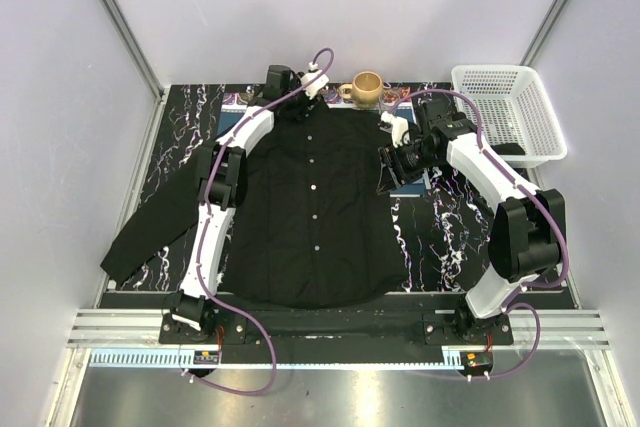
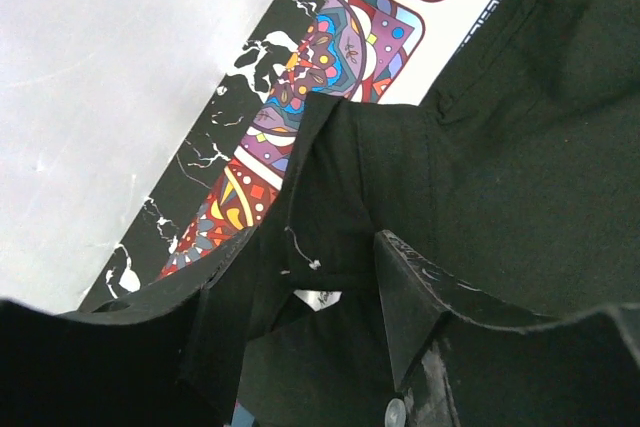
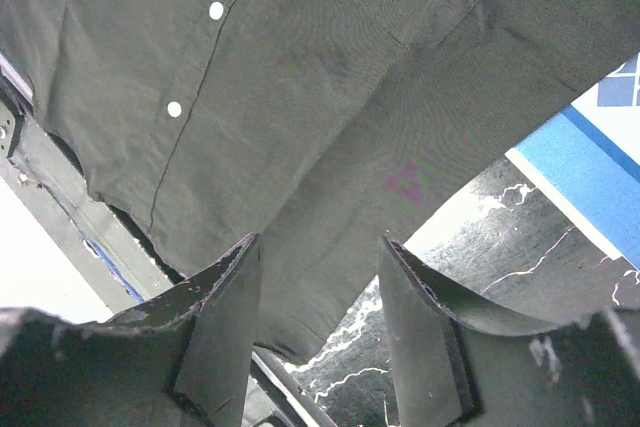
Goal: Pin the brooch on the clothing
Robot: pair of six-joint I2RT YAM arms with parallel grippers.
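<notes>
The clothing point(image 1: 310, 207), a black button-up shirt, lies flat on the table, front up, with white buttons point(image 1: 314, 187) down the middle. My left gripper point(image 1: 303, 107) is at the collar; in the left wrist view the collar point(image 2: 340, 177) lies between the parted fingers of the left gripper point(image 2: 312, 252). A tiny whitish speck on a thread point(image 2: 315, 266) hangs there above a white label point(image 2: 318, 298); I cannot tell whether it is the brooch. My right gripper point(image 1: 392, 169) is at the shirt's edge on the right. There the right gripper point(image 3: 318, 247) stands open, with no fabric against its fingers.
A beige mug point(image 1: 367, 87) stands at the back beside a colourful patterned mat point(image 2: 330, 57). A white basket point(image 1: 505, 112) sits at the back right. The shirt's sleeve on the left runs out over the dark marbled table point(image 1: 450, 227). A blue mat point(image 3: 590, 167) lies near the right gripper.
</notes>
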